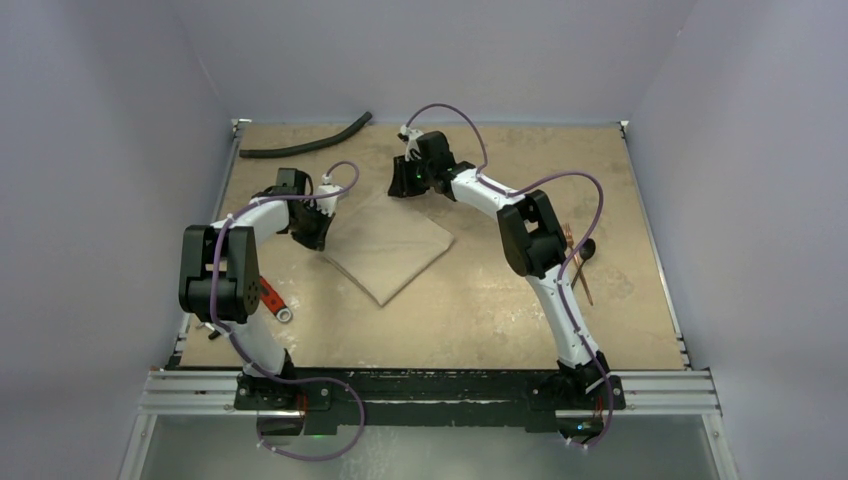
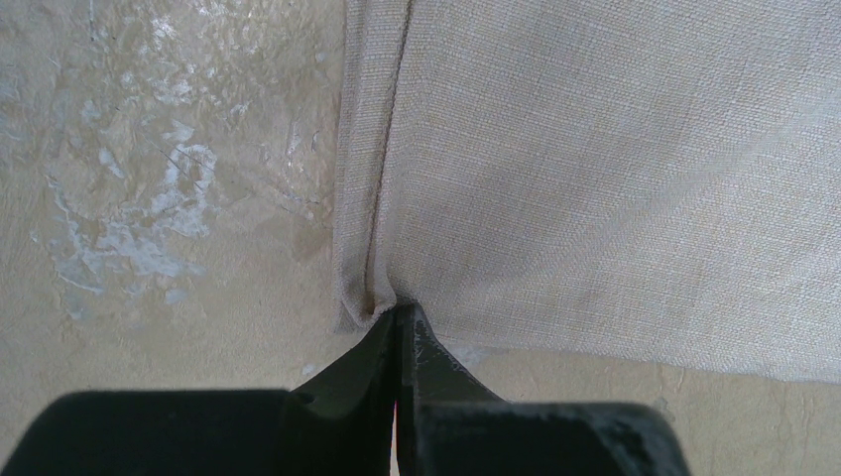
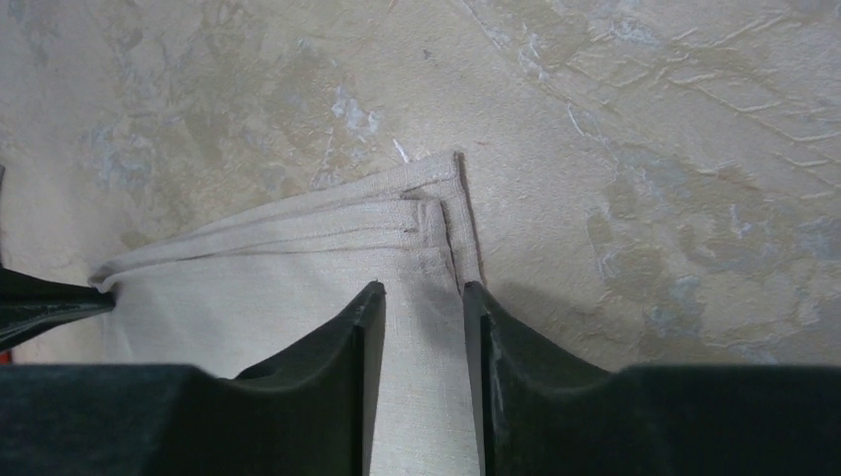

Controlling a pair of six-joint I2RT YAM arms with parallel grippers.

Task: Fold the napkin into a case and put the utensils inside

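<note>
The napkin (image 1: 388,245) lies as a folded beige square in the middle of the table. My left gripper (image 1: 318,232) is at its left corner; in the left wrist view the jaws (image 2: 402,309) are shut, with the puckered corner of the cloth (image 2: 615,178) pinched at their tips. My right gripper (image 1: 405,182) hovers at the far corner, its jaws (image 3: 421,288) open above the layered hem (image 3: 327,223), and cloth shows in the gap. The utensils (image 1: 578,262), a copper fork and a dark-bowled spoon, lie on the right, partly behind the right arm.
A long black curved hose (image 1: 305,140) lies along the back left of the table. A red-handled tool (image 1: 272,298) rests near the left arm's elbow. A wide strip of bare table lies right of the utensils.
</note>
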